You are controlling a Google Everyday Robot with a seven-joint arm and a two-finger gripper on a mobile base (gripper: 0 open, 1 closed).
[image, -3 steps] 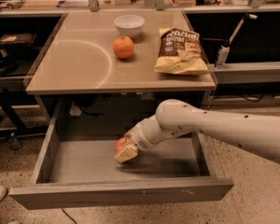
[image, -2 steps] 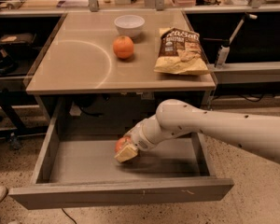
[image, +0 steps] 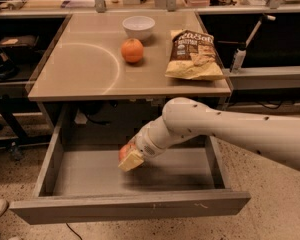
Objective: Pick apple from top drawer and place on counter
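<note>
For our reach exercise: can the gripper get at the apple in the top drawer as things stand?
Probably yes. The top drawer is pulled open, the gripper is down inside it right against the apple, and nothing visible lies between them.

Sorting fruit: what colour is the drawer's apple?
Red apple, camera view; gripper at it in drawer.

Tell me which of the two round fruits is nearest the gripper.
The reddish apple, down in the open top drawer, right against the gripper. The orange sits apart, up on the counter beside the white bowl.
</note>
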